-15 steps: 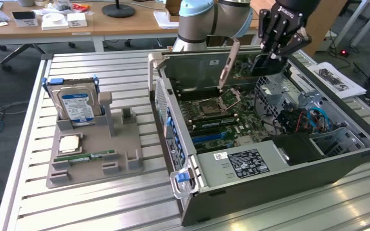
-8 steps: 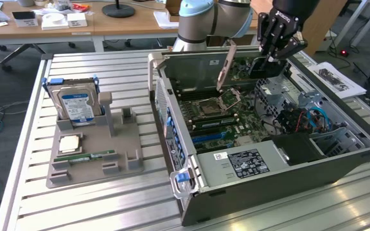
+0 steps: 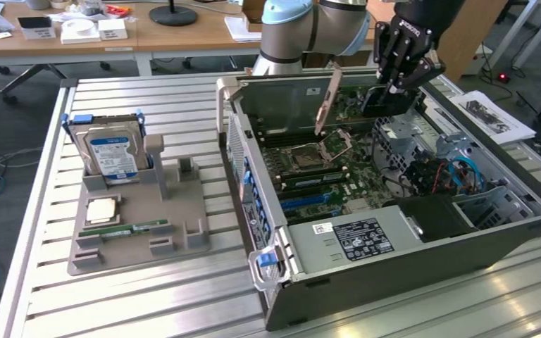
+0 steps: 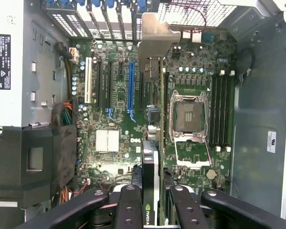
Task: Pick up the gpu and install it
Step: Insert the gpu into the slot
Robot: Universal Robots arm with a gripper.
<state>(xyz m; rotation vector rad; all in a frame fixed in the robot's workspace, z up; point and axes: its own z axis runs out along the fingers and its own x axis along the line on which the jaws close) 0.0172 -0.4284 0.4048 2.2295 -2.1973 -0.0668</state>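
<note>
Thin green circuit card with black cooler block and silver end bracket (image 4: pixel 152 162) pinched edge-on in black end effector (image 4: pixel 156 210); held above green motherboard (image 4: pixel 114 114) inside open grey tower case (image 3: pixel 439 260) on slatted metal desk (image 3: pixel 158 303); not seated; probable hazards: missing long blue expansion slot (image 4: pixel 130 86) through lateral offset, bracket snagging rear grille, tilting in grip.

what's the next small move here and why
Probably shift the gpu sideways toward the blue slot before lowering. The end effector holds it edge-down above the board, parallel to the slot, but its edge lines up nearer the cpu socket.
</note>
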